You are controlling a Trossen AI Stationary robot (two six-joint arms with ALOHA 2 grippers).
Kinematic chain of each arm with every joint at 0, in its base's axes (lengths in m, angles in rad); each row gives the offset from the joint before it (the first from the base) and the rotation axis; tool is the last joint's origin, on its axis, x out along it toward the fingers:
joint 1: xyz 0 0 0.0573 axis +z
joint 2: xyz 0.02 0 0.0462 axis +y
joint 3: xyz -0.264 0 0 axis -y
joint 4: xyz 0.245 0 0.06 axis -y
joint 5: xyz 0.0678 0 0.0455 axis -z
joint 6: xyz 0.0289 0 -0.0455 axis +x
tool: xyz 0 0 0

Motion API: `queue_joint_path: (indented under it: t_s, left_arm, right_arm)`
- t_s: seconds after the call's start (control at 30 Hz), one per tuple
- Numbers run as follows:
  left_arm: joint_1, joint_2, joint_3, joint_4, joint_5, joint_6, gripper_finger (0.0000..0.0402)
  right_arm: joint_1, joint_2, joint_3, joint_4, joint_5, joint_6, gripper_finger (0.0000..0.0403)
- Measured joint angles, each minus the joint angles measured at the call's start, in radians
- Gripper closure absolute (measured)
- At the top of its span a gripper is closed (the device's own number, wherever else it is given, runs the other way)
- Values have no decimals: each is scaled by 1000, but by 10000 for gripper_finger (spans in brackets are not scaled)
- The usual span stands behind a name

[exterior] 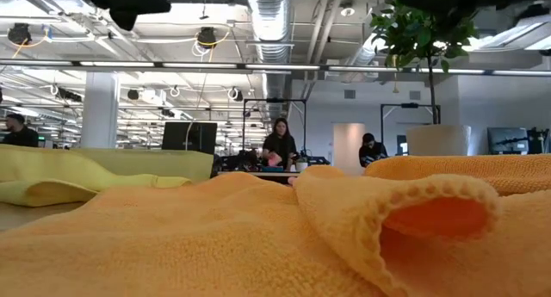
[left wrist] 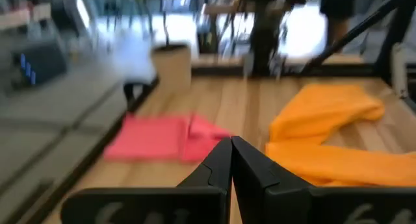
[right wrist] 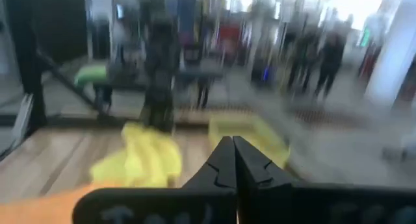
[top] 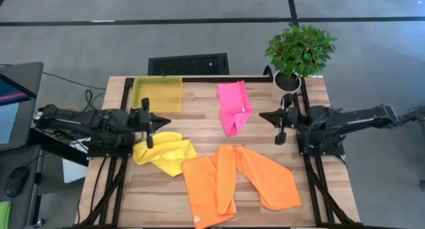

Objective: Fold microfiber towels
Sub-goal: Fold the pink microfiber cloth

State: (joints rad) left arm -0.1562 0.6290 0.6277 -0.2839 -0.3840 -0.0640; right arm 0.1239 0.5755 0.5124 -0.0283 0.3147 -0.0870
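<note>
Orange towels (top: 239, 179), two of them, are seen nearest the camera at the front of the desk (top: 199, 119) in the high view, lying crumpled and overlapping. Yellow towel (top: 165, 152) is bunched at the left, touching one orange towel. Pink towel (top: 234, 106) lies folded toward the back, near the plant (top: 299, 51). Yellow bin (top: 157, 94) sits at the back left. Left gripper (top: 159, 121) is held over the desk just behind the yellow towel, jaws pressed together, nothing pinched. Right gripper (top: 264, 115) hovers just right of the pink towel, jaws likewise pressed together and empty.

Low view is filled by orange towel (exterior: 258, 237), yellow towel (exterior: 77, 176) behind at left; people are seen in the room beyond.

Left wrist view: pink towel (left wrist: 162, 138) and orange towel (left wrist: 331, 133) lie ahead of closed jaws.

Right wrist view: yellow towel (right wrist: 140, 160) and bin (right wrist: 250, 136) are seen beyond closed jaws.
</note>
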Motion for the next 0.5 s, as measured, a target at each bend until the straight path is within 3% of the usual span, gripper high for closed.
queue_joint_path:
  t_s: [0.1, 0.17, 0.3, 0.5]
  left_arm:
    - [0, 68, 60, -68, 1, -77, 401]
    - [0, 108, 84, -60, 16, -111, 401]
    - [0, 164, 97, -31, 36, -124, 401]
    - [0, 243, 97, 4, 37, -124, 401]
  right_arm:
    - [-27, 45, 132, -282, 2, 202, 393]
    - [-35, 66, 190, -383, -2, 293, 390]
    - [-32, 100, 250, -481, -97, 296, 390]
    - [-26, 170, 265, -485, -224, 305, 398]
